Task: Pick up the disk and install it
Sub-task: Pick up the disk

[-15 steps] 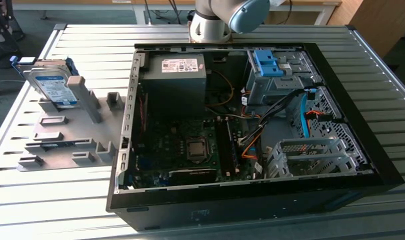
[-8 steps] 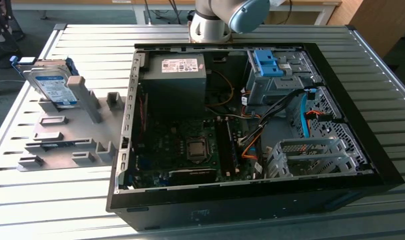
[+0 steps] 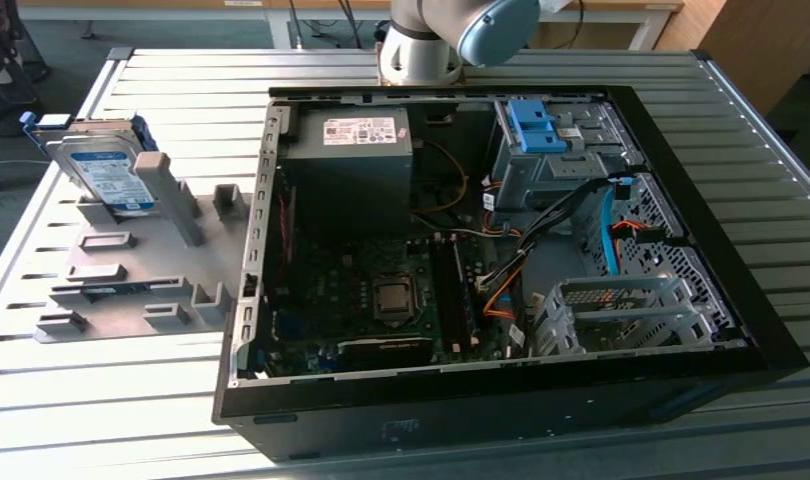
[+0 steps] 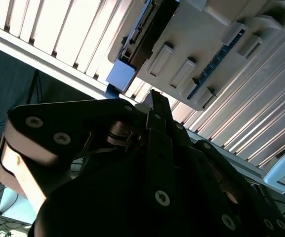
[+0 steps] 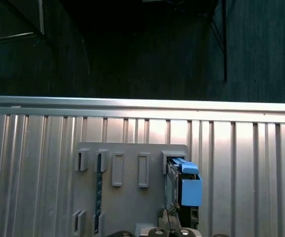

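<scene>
Hovering clear of the parts, the tool (image 4: pixel 154 101) grips nothing I can see, and its fingers are together. Beyond it the disk (image 3: pixel 109 172) stands on edge in a slot of the grey rack (image 3: pixel 125 270) on the table (image 3: pixel 98 400), probably so its blue frame is easy to grasp. Farther off, the open computer case (image 3: pixel 765 340) lies on its side, holding boards, cables and a metal drive cage (image 3: pixel 619 310).

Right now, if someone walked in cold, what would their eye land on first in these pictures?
The big black computer case, lying open in the middle of the slatted table with its board and cables bared. Then the disk, propped in a grey rack at the exterior view's left, its blue frame bright. The robot arm stands at the case's far side.
</scene>
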